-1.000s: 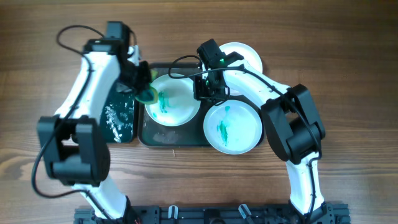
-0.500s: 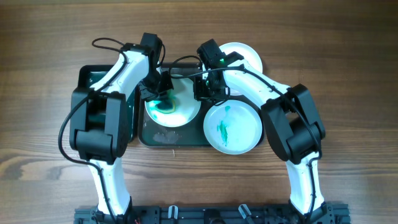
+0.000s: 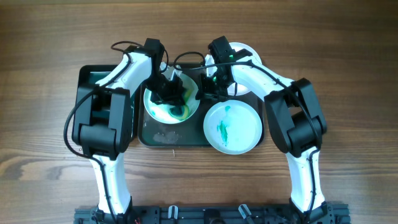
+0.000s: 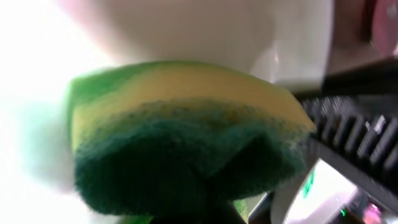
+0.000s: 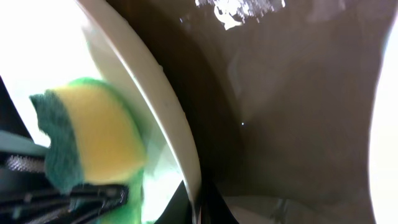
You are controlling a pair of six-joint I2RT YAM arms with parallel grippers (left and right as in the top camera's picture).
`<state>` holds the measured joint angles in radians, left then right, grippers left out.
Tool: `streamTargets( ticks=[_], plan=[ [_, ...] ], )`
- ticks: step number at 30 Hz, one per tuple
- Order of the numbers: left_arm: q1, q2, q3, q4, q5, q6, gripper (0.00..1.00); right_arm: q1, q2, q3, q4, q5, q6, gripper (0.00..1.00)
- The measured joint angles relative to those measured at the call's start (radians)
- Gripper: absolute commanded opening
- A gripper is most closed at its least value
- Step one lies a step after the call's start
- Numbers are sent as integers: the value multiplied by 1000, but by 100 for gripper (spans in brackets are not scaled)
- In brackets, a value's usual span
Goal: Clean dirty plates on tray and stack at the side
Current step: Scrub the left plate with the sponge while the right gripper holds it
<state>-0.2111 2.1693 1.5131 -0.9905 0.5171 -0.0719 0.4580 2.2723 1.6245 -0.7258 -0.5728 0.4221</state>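
Note:
A white plate (image 3: 163,107) with green smears sits tilted at the left of the dark grey tray (image 3: 180,135). My left gripper (image 3: 176,93) is shut on a yellow-green sponge (image 4: 186,137) and presses it on this plate's inside; the sponge also shows in the right wrist view (image 5: 93,137). My right gripper (image 3: 210,91) is shut on this plate's right rim (image 5: 168,106), holding that edge up. A second plate (image 3: 233,127) with a teal smear lies at the tray's right. A third plate (image 3: 244,52) lies at the back right, partly under the right arm.
A narrower black tray (image 3: 87,84) stands to the left of the grey tray, mostly hidden by my left arm. Wet foam patches (image 3: 163,135) lie on the grey tray's floor in front of the tilted plate. Bare wooden table (image 3: 348,74) surrounds everything.
My left arm swung from the black tray onto the left plate and moved the sponge rightward across it. The right gripper stayed in place and still holds the plate's right rim.

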Motion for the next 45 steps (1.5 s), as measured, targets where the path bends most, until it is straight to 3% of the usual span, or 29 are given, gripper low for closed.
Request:
streamTargets(
  ticks=[3, 8, 15, 19, 25, 27, 29, 37, 45],
  plan=[
    [-16, -8, 3, 20, -115, -124, 4, 2, 2, 2, 14, -2, 4, 4],
    [-53, -35, 18, -4, -466, -371, 4, 11, 6, 4, 23, -9, 8, 4],
    [-53, -36, 21, -16, -737, -480, 4, 13, 7, 5, 21, -11, 16, 4],
    [-47, -35, 21, -18, -710, -436, 4, 13, 7, 5, 18, -11, 23, 4],
    [27, -35, 21, -13, -335, -165, 4, -1, 3, 14, -37, 22, 45, 4],
    [23, -31, 18, -3, -249, -136, 4, 4, -10, 15, -64, 79, 68, 4],
    [12, -26, 17, 1, -232, -186, 4, 18, -21, 15, -79, 142, 92, 4],
    [-99, -36, 18, 22, -505, -549, 4, 47, -34, 16, -83, 224, 137, 4],
    [-172, -34, 16, 53, -784, -642, 4, 48, -34, 18, -77, 224, 154, 4]
  ],
)
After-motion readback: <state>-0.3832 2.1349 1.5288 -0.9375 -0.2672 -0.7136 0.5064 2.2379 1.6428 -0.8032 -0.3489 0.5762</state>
